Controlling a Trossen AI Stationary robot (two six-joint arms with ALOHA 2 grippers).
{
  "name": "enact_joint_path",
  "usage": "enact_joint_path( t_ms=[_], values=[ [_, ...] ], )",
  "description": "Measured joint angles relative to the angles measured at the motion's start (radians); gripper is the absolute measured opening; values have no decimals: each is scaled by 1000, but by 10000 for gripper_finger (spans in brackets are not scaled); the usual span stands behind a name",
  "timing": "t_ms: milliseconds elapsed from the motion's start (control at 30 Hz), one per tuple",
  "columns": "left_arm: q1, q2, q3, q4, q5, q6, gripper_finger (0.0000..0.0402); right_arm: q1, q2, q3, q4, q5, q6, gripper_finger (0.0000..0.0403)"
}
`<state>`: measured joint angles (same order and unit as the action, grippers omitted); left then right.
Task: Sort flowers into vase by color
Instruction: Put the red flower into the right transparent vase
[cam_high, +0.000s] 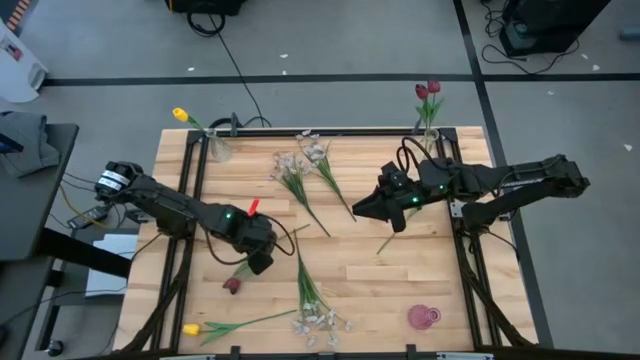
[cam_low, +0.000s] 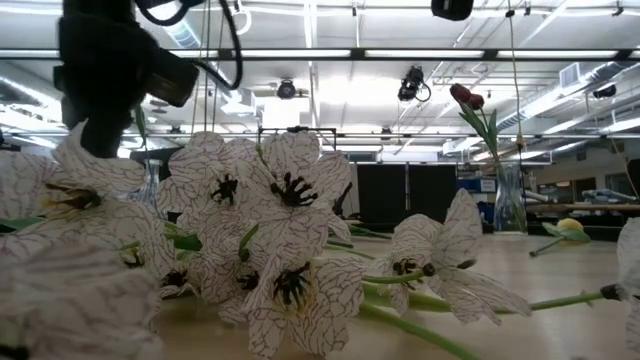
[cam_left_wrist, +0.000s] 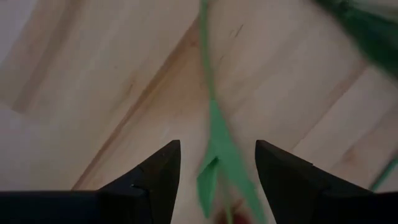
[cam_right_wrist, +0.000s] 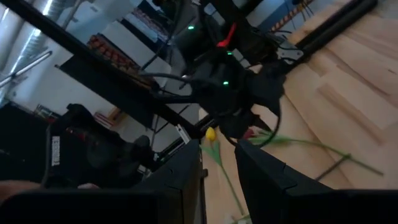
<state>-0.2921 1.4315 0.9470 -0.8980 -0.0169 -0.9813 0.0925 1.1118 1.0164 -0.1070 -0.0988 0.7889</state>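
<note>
My left gripper (cam_high: 258, 264) is open and low over the table's near left. Its fingers stand either side of the green stem and leaf (cam_left_wrist: 217, 155) of the dark red tulip (cam_high: 232, 285), which lies flat; they do not touch it. My right gripper (cam_high: 362, 211) hovers right of centre, pointing left, open by a narrow gap (cam_right_wrist: 219, 165) with nothing seen in it. A yellow tulip's stem (cam_high: 395, 238) lies just below it. A yellow tulip (cam_high: 190, 328) and a white spray (cam_high: 318, 320) lie near the near edge. Two more white sprays lie far centre.
A clear vase (cam_high: 218, 148) at the far left corner holds one yellow tulip (cam_high: 180, 115). A clear vase (cam_high: 430, 135) at the far right holds dark red tulips (cam_low: 466, 97). A small pink vase (cam_high: 423, 317) stands near right. White blossoms (cam_low: 270, 250) fill the low view.
</note>
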Motion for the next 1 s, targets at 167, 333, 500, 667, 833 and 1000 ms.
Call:
enact_joint_path(
  t_ms=[167,333,500,667,833,1000],
  values=[
    [4,0,0,72,40,92,211,0,0,0,47,-15,-7,116],
    [14,0,0,77,72,166,211,0,0,0,63,-52,-7,116],
    [38,1,0,75,95,140,211,0,0,0,62,-60,-20,116],
    [63,46,0,70,108,133,211,0,0,0,63,-47,-17,116],
    [87,140,-1,73,117,138,211,0,0,0,69,-29,0,116],
    [89,187,-1,134,135,139,211,0,1,0,69,-25,24,116]
  ],
)
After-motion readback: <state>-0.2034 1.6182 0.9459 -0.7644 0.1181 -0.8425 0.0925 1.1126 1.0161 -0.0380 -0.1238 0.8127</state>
